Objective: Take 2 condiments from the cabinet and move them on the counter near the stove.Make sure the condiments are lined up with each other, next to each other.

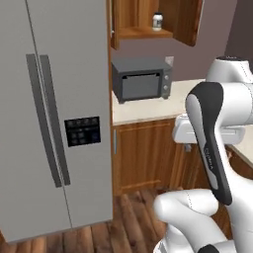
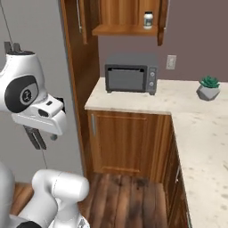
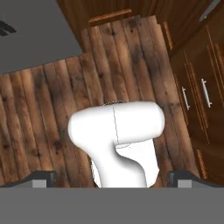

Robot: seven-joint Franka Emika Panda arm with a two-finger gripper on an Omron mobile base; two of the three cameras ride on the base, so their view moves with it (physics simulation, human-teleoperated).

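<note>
Standing upright on the shelf of the open cabinet [image 1: 148, 20], your white jar [image 1: 157, 21] has its dark lid up and its long axis vertical; it sits toward the right end of the shelf, near the open right door. You cannot make out which way its label faces at this size. In the right base view you see the same jar [image 2: 148, 20] just inside the cabinet [image 2: 124, 18], close to the door's edge. Below it, on the counter [image 1: 148, 108], a grey toaster oven [image 1: 142, 79] faces forward, and a small potted plant [image 2: 208, 87] stands well apart to the right on the counter [image 2: 196, 120]. The refrigerator [image 1: 54, 118] rises at the left.

Your gripper [image 2: 35, 138] hangs low beside the fridge, well away from the cabinet, fingers pointing down at the wood floor [image 3: 48, 109]. In the hand view the finger tips [image 3: 39, 177] sit far apart at the two sides, so the pincer is spread wide with nothing between them.
</note>
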